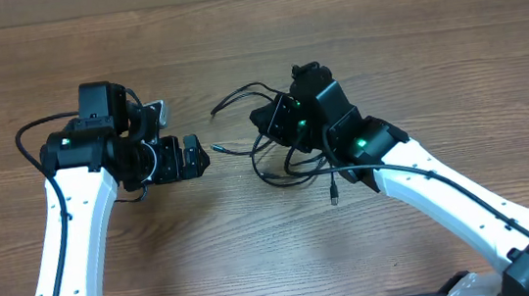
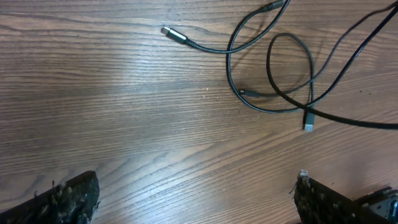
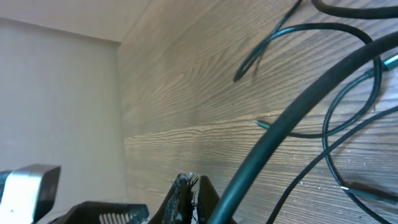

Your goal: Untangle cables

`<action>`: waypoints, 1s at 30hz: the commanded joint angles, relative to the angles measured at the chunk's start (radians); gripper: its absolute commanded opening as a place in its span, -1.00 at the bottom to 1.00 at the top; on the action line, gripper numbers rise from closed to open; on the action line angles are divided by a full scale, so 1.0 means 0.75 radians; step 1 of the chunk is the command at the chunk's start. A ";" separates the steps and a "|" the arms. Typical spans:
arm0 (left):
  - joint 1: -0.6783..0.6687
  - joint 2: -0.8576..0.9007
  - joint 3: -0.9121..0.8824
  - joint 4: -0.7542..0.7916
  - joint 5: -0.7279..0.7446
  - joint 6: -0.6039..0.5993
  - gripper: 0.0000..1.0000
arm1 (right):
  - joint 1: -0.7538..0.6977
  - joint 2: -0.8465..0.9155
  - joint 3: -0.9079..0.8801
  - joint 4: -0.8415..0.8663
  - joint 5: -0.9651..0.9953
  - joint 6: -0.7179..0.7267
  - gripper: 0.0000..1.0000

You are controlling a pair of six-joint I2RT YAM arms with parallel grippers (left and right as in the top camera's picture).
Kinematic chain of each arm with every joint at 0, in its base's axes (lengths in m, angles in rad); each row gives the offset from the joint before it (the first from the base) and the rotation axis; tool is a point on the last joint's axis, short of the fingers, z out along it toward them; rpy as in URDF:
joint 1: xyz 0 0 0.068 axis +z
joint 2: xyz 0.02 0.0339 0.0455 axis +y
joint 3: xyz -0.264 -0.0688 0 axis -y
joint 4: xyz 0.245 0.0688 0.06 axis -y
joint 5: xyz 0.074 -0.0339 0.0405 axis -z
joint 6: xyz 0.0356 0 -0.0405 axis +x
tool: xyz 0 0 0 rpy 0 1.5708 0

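Near the middle of the tabletop (image 1: 233, 33) the cables (image 2: 309, 112) lie in loose crossing loops, one strand apparently pinched in the closed right fingers (image 3: 186, 202), the left fingers (image 2: 68, 202) wide open nearby. Thin, limp and probably light, they seem best taken near a plug (image 2: 174, 34).

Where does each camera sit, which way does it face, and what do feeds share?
Overhead: above table, looking straight down; both arms, left pincer, right pincer, cables.
Left wrist: on left arm, facing down at cables; open fingers at bottom corners.
Right wrist: on right arm, facing obliquely across table; shut pincer gripping cables.
Shared: cables in all three.
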 commanded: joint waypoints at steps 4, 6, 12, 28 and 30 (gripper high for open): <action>-0.007 -0.024 -0.001 0.005 0.025 -0.006 0.99 | -0.003 -0.086 0.099 0.014 -0.012 -0.085 -0.92; -0.006 -0.024 -0.001 0.007 0.025 -0.006 0.99 | -0.003 -0.087 0.129 0.013 -0.012 -0.117 -0.92; -0.007 -0.024 -0.001 0.027 0.026 -0.056 0.99 | -0.003 -0.087 0.198 -0.052 -0.011 -0.207 -0.92; -0.010 -0.024 -0.001 0.134 0.377 0.100 0.99 | -0.114 -0.087 0.200 -0.009 -0.127 -0.205 -0.92; -0.013 -0.024 -0.001 0.150 0.404 0.133 0.99 | -0.122 -0.087 0.200 -0.005 -0.135 -0.205 -0.92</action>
